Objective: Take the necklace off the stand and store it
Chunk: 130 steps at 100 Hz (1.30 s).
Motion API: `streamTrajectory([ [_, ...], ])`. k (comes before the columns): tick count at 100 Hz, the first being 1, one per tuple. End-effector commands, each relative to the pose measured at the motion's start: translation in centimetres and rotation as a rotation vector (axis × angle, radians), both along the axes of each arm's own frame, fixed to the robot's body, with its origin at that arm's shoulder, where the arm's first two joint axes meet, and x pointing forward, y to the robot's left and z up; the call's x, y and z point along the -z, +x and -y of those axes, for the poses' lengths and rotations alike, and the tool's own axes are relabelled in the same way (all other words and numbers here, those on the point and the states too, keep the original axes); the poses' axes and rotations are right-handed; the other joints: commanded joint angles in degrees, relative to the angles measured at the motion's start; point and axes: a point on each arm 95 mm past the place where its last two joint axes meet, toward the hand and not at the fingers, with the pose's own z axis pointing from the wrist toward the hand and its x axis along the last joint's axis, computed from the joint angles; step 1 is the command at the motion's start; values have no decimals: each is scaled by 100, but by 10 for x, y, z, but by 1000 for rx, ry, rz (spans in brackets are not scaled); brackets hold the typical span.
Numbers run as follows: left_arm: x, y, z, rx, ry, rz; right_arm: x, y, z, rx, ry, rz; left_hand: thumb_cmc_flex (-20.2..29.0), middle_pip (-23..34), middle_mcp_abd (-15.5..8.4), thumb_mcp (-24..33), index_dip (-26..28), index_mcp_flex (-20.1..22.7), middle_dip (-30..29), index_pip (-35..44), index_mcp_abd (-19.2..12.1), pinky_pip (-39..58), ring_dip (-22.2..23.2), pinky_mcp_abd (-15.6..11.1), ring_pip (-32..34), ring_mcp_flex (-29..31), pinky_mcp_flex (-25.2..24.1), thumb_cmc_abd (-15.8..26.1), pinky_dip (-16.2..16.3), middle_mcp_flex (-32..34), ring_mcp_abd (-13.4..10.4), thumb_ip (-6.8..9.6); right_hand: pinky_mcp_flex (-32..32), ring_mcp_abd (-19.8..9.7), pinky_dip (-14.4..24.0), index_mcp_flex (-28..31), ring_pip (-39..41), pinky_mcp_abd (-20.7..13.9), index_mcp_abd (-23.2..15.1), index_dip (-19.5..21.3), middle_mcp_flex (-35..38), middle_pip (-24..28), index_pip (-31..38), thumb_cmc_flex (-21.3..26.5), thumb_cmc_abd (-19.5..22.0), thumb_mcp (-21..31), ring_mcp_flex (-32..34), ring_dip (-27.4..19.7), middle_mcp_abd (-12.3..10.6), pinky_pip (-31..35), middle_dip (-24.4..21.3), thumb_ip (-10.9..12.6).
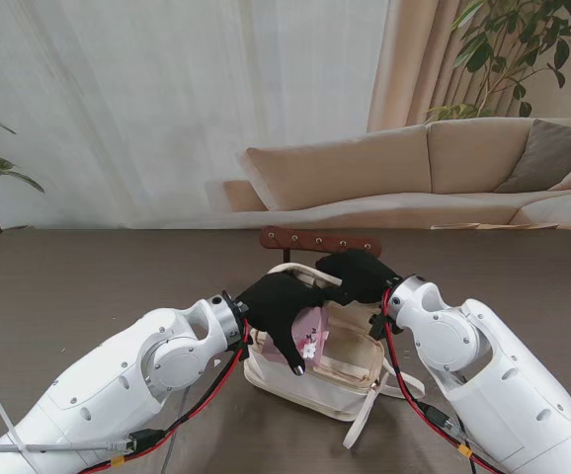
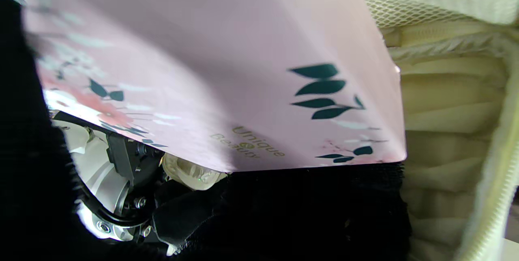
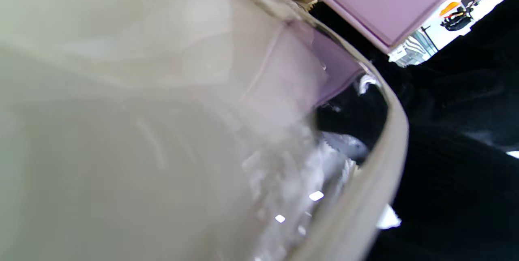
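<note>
Pink card, printed with flowers and dark leaves and the words "Unique Beauty": that is the jewellery box (image 1: 312, 334) your left hand (image 1: 278, 308) holds over the mouth of the cream fabric bag (image 1: 315, 387). The necklace itself shows in no view; I judge it to be inside the box, but you cannot confirm that from here. The dark wooden stand (image 1: 320, 240) sits beyond the bag, farther from you, with nothing visibly hanging on it.

Expect the box to be light and stiff, with smooth faces that could slip under gloved fingers. Hold it across opposite flat faces, not the corners, and keep it level so the lid stays seated. The left wrist view shows the black fingers (image 2: 308, 208) pressed along one edge of the box, closed on it.

Your right hand (image 1: 360, 276) is at the bag's far rim. Its wrist view shows the soft rim and a clear, glossy panel, with black glove alongside. Whether those fingers pinch the rim or only rest on it, I cannot tell. The bag is limp and will sag, so the opening probably needs holding wide.
</note>
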Motion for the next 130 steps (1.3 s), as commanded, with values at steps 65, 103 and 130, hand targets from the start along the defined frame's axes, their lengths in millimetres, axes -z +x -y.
streamTrajectory([
  [65, -14, -1, 14, 39, -5, 89, -11, -4, -15, -111, 39, -50, 2506, 533, -880, 3506, 744, 293, 275, 3231, -1219, 39, 218, -464, 429, 109, -239, 1367, 66, 403, -154, 396, 1126, -266, 227, 131, 44, 32, -1469, 341, 346, 118, 373, 131, 370, 127, 82, -3, -28, 195, 84, -128],
  [103, -16, 3, 19, 50, -8, 124, -4, -6, -18, -153, 75, -99, 2485, 529, -926, 3501, 939, 246, 329, 3201, -1273, 66, 312, -535, 456, 42, -302, 1457, 89, 331, -228, 380, 1083, -253, 228, 130, 1, -3, -1517, 359, 319, 116, 376, 148, 404, 90, 81, -22, -19, 163, 89, -127],
  [130, -11, 6, 19, 33, -15, 151, -2, -7, -18, -174, 98, -117, 2447, 534, -963, 3521, 1044, 239, 349, 3165, -1345, 164, 314, -554, 476, 32, -276, 1463, 133, 317, -231, 387, 1035, -212, 230, 152, -32, -7, -1598, 375, 283, 115, 363, 162, 458, 41, 81, -38, 45, 134, 93, -142],
])
